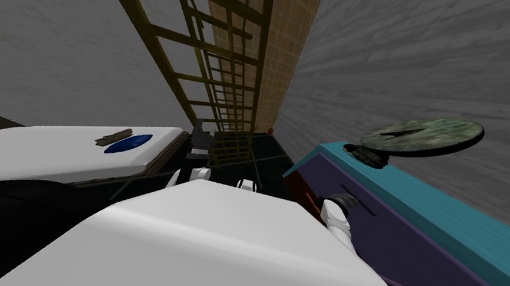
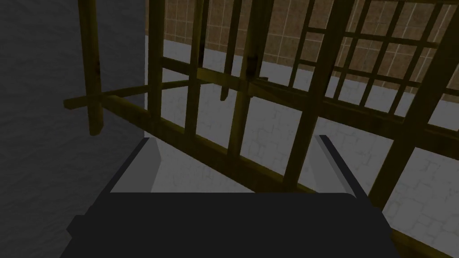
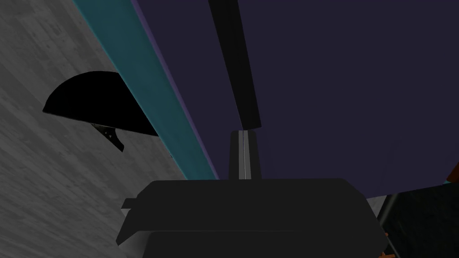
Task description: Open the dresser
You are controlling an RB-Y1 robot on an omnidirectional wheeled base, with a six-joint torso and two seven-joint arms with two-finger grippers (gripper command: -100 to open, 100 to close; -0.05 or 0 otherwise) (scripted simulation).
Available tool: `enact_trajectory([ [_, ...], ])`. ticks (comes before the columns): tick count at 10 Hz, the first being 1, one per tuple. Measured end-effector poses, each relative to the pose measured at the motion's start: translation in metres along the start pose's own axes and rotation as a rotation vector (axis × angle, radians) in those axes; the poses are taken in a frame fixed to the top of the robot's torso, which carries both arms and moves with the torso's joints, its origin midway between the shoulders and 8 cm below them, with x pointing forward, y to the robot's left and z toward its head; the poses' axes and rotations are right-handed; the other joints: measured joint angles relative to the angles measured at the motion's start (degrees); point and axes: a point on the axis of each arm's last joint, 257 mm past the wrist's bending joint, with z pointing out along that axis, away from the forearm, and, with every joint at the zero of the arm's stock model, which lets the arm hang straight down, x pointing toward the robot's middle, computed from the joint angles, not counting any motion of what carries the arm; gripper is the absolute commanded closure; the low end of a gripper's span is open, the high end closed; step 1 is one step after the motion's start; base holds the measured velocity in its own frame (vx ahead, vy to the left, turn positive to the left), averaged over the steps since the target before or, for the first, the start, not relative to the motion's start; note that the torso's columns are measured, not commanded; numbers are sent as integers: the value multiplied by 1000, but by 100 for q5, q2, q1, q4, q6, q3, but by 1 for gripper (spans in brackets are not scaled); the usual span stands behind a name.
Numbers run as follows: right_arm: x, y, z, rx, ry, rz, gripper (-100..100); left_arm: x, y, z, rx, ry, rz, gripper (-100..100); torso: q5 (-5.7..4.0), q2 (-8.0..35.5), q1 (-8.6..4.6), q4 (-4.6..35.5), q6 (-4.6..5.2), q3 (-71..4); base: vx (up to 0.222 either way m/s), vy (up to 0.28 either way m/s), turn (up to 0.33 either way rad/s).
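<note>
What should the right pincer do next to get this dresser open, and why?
Probably open the right pincer and ease it forward so its fingers straddle the dark handle. The fingers are pressed together with nothing between them, tips at the handle's end on the purple dresser front, so pulling now would likely grip nothing.

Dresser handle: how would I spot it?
Look to the robot's right for the dresser with the teal top and purple front. The handle is the thin black bar on that plain purple front, just beyond the right gripper.
</note>
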Motion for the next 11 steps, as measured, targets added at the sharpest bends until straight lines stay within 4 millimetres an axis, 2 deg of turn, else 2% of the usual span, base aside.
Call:
enact_trajectory([
  [1, 12, -7, 8, 13, 38, 11, 100, 0, 0, 0, 0, 0, 0, 0, 5, 19, 12, 5, 7, 12, -170, 82, 184],
  [3, 34, -7, 17, 13, 104, 17, 100, 0, 0, 0, 0, 0, 0, 0, -4, -7, -10, -2, 0, -4, -189, 114, 456],
  [5, 54, -13, 23, 17, 174, 34, 100, 0, 0, 0, 0, 0, 0, 0, -1, 0, -15, 1, 15, 2, -119, 67, 95],
  [6, 55, -13, 23, 17, 176, 32, -100, 0, 0, 0, 0, 0, 1, 0, -7, -28, -34, -7, 11, -15, -30, -50, -17],
  [8, 47, -10, 23, 11, 172, 98, -100, 0, 0, 0, -1, 0, 1, 0, -13, -25, -46, -7, 6, -15, -8, -122, -2],
  [11, 37, -10, 26, 5, 165, 180, -100, 0, 0, 0, -1, 0, 1, 0, 5, 4, 13, 2, 6, 3, -2, -89, -5],
])
